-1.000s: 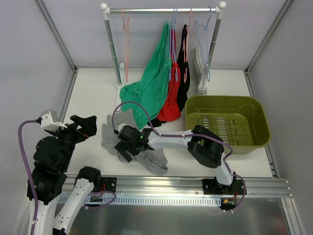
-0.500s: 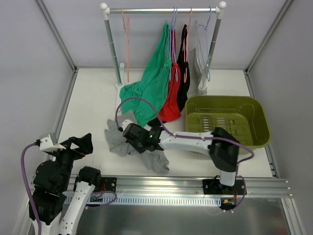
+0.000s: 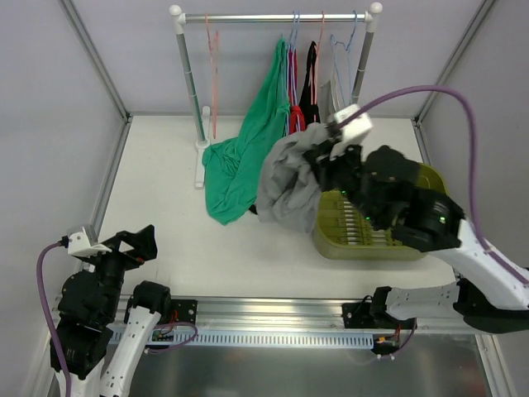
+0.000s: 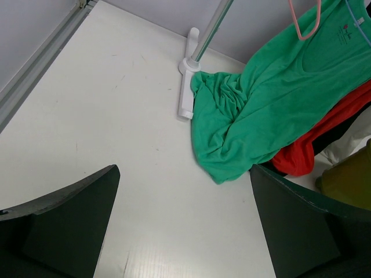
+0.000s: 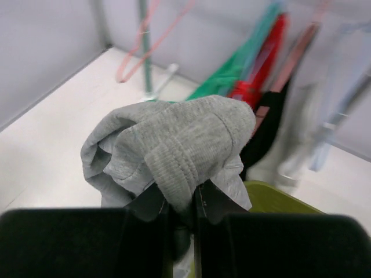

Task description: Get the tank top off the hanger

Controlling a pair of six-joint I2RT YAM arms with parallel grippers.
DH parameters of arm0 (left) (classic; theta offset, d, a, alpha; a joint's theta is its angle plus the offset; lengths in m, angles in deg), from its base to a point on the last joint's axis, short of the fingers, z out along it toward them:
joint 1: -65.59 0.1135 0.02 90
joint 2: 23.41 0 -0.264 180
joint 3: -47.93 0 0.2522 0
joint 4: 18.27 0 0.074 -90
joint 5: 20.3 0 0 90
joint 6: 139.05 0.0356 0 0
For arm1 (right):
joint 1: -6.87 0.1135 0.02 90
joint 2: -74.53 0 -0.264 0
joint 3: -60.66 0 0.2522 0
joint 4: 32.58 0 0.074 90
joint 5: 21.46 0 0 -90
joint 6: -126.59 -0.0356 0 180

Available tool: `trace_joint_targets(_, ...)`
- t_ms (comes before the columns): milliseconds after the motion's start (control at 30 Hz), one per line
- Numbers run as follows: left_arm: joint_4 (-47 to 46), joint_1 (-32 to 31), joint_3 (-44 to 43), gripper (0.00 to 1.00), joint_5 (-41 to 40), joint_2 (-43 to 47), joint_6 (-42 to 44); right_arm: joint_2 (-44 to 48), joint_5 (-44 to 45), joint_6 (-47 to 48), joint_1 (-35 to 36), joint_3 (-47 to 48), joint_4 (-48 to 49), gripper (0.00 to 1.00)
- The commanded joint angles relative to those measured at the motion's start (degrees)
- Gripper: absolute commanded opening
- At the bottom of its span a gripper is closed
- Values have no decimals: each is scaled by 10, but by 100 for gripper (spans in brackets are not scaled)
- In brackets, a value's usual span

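The work surface is a white tabletop (image 3: 165, 215), matt, with faint scuff marks in the left wrist view. It is enclosed by pale grey wall panels (image 3: 50, 99) on three sides and edged at the near side by an aluminium rail (image 3: 281, 310) that carries both arm bases. A garment rack (image 3: 186, 74) stands at the far side of the tabletop. It carries a bare pink hanger (image 3: 212, 74), a green garment (image 3: 244, 157) whose lower part is heaped on the tabletop beside the rack foot, a red garment (image 3: 295, 120), a black garment (image 3: 312, 74) and a blue hanger (image 3: 347, 41). An olive basket (image 3: 364, 251) sits at the right. The right hand (image 5: 184, 202) is clamped on the grey tank top (image 3: 289, 186), which is off the rack and hangs bunched in the air, between the green garment and the basket. The left hand (image 4: 184, 169) has its fingers wide apart, holds nothing and sits well above the tabletop at the near left corner. The grey cloth and the right arm cover the back and right parts of the basket and the lower parts of the red and black garments. In the right wrist view the fingertips are buried in the cloth and the background is blurred, so the hangers there cannot be told apart. A pale item at the right end of the rack cannot be identified. The left arm is cut off at the bottom edge of the top view.
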Motion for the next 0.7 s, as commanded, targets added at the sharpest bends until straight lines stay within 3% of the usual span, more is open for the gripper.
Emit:
trace_joint_targets(0, -14, 4, 2, 99, -5, -8, -1, 47, 105, 42, -46, 15, -56, 0)
trace_joint_targets(267, -16, 5, 4, 99, -2, -18, -1, 161, 148, 11, -182, -94, -77, 0)
trace_joint_targets(367, -16, 5, -3, 99, 14, -42, 6, 159, 108, -33, -264, -177, -77, 0)
trace_joint_targets(433, -16, 4, -23, 99, 44, -62, 13, 145, 27, -59, -339, -231, -77, 1)
trace_joint_targets(500, -16, 4, -57, 99, 72, -99, 18, 127, -5, -84, -387, -271, -70, 20)
trace_joint_targets(533, -17, 5, -71, 99, 106, -112, 19, 122, -7, -91, -396, -282, -69, 36)
trace_joint_targets(567, -16, 4, -87, 99, 121, -139, 19, 119, -11, -99, -402, -290, -64, 60)
trace_joint_targets(600, -16, 5, -125, 99, 136, -151, 16, 118, -15, -101, -408, -296, -62, 67)
trace_joint_targets(667, -17, 5, -186, 99, 180, -189, 14, 120, -18, -102, -413, -305, -56, 70)
